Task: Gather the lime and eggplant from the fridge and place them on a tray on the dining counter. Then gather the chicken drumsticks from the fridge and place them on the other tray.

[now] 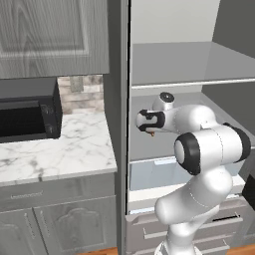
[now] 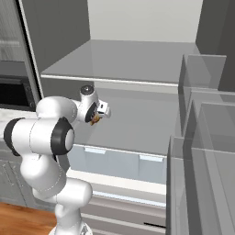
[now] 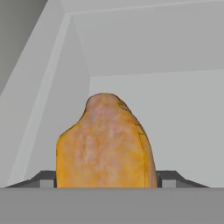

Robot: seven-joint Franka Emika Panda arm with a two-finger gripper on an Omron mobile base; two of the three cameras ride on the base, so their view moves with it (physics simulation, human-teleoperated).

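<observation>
A golden-brown chicken drumstick (image 3: 105, 140) stands close in front of the hand camera, on the fridge's middle shelf (image 2: 137, 121). My gripper (image 3: 107, 181) straddles it, and the dark fingertips (image 3: 46, 179) press against its left and right sides. From the base, the drumstick (image 1: 152, 133) shows as a small brown patch under the hand, just inside the fridge's left wall. In the right base view the gripper (image 2: 97, 117) holds the same drumstick (image 2: 95, 120) low over the shelf.
An upper fridge shelf (image 2: 128, 62) hangs above the hand. Pale crisper drawers (image 1: 154, 174) sit below it. Grey door bins (image 2: 202, 137) stand on the right. Left of the fridge are a marble counter (image 1: 55, 149) and a black microwave (image 1: 27, 117).
</observation>
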